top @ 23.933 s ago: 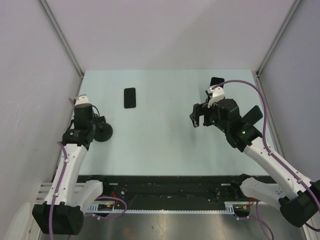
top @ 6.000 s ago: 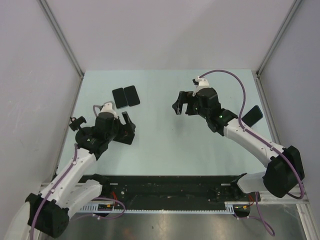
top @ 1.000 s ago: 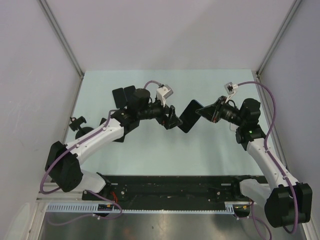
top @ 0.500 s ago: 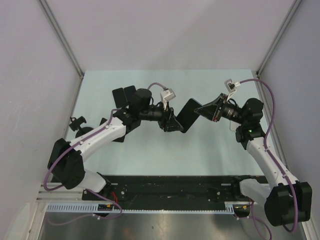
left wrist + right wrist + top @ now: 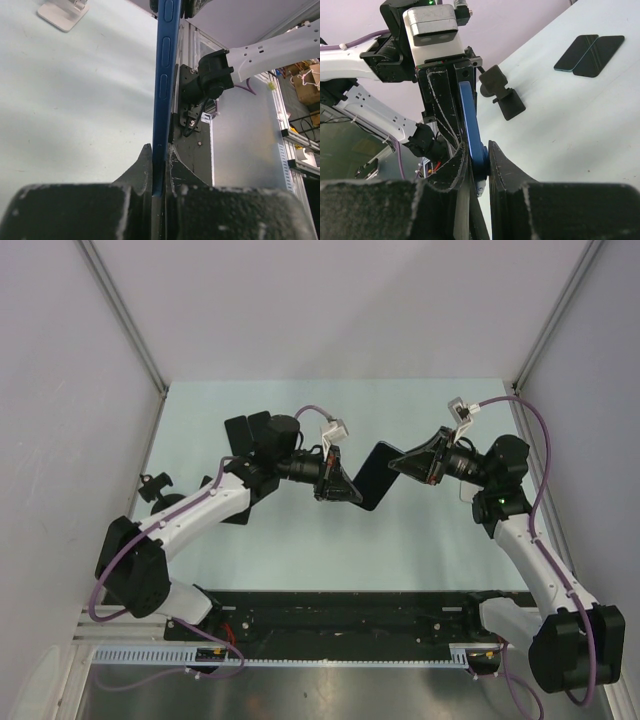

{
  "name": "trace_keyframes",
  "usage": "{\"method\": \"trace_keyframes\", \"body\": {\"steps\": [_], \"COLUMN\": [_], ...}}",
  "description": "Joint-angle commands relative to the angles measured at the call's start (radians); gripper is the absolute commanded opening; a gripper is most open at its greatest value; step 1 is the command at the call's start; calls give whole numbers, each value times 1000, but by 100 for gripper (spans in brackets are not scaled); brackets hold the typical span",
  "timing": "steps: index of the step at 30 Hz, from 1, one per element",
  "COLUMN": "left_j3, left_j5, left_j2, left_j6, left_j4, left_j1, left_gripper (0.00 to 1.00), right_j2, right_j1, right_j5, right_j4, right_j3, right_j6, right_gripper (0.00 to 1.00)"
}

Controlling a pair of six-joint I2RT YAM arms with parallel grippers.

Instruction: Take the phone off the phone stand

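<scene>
A dark blue phone (image 5: 370, 476) hangs edge-on in the air over the middle of the table, held at both ends. My left gripper (image 5: 340, 486) is shut on its lower left end, and the left wrist view shows the fingers (image 5: 143, 167) pressed against the phone (image 5: 165, 75). My right gripper (image 5: 402, 462) is shut on the upper right end, the phone (image 5: 470, 125) pinched between its jaws. A pale metal phone stand (image 5: 62, 12) rests on the table with nothing on it.
Two dark phones (image 5: 590, 49) lie flat side by side at the back left of the table, partly hidden by my left arm in the top view. A black stand (image 5: 153, 485) sits near the left edge. Walls enclose the table on three sides.
My left gripper has gone from open around the phone's lower end to shut on it. The phone has tilted slightly. The right gripper has kept its grip.
</scene>
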Motion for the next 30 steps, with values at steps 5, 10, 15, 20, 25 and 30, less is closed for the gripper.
{"method": "trace_keyframes", "body": {"steps": [5,10,15,20,25,30], "left_j3": [-49,-48,-48,-60,-7,130], "left_j5": [-41,-108,-333,-561,-670,-742], "left_j2": [-5,0,35,101,207,362], "left_j6": [-130,-157,-236,-369,-380,-360], "left_j4": [244,267,271,264,232,136], "left_j1": [50,65,111,209,284,333], "left_gripper": [0,0,0,0,0,0], "right_j2": [-40,-96,-161,-242,-290,-320], "right_j1": [-17,-63,-71,-68,-68,-63], "right_j5": [98,161,306,415,446,466], "right_j4": [-124,-257,-397,-543,-624,-662], "right_j3": [42,42,40,42,42,42], "right_j6": [-91,-142,-234,-304,-341,-355], "right_gripper": [69,100,100,100,100,100]}}
